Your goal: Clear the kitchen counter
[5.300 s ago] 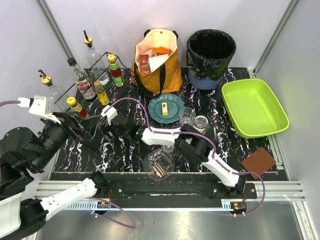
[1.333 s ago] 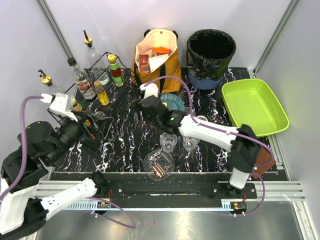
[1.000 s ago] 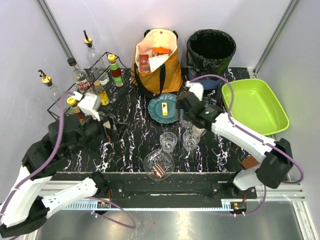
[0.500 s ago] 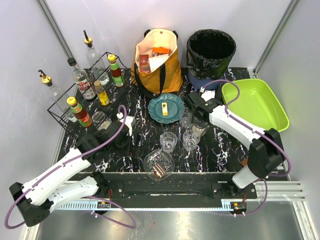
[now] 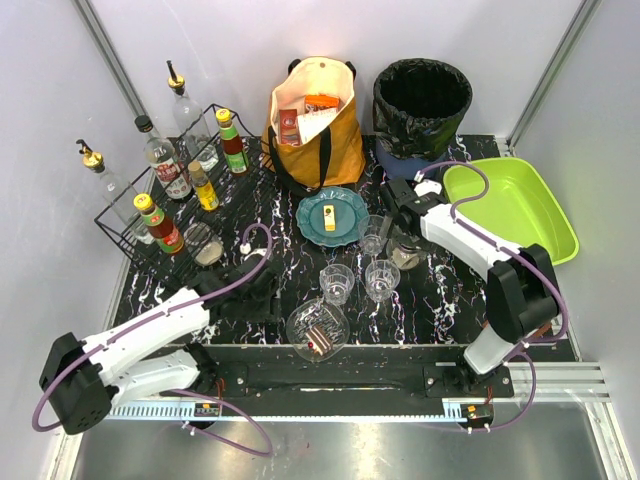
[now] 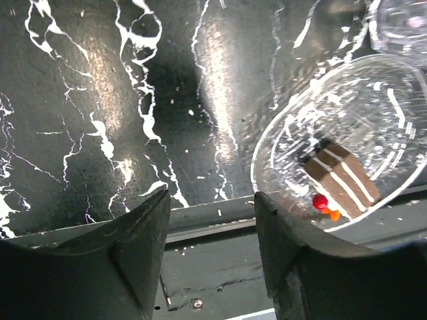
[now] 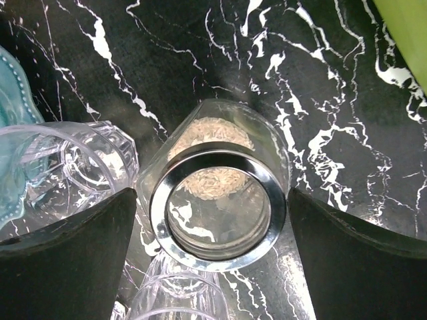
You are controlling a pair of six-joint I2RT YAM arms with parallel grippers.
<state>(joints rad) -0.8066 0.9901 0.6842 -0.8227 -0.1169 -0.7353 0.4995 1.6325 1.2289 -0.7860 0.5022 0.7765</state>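
Jar (image 7: pixel 220 143) stands upright on the counter (image 7: pixel 320 100), squarely between our right gripper's (image 7: pixel 212 220) spread fingers (image 7: pixel 60 260). Left gripper (image 6: pixel 210 220), jaws apart and empty, has the bowl (image 6: pixel 347 133) just rightward.

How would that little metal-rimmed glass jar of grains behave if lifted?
The small glass jar looks smooth and glossy, so it might slip in hard jaws. It holds only a little pale grain, so it is probably light. A clear drinking glass stands right beside it; a nudge could knock both, and they seem breakable.
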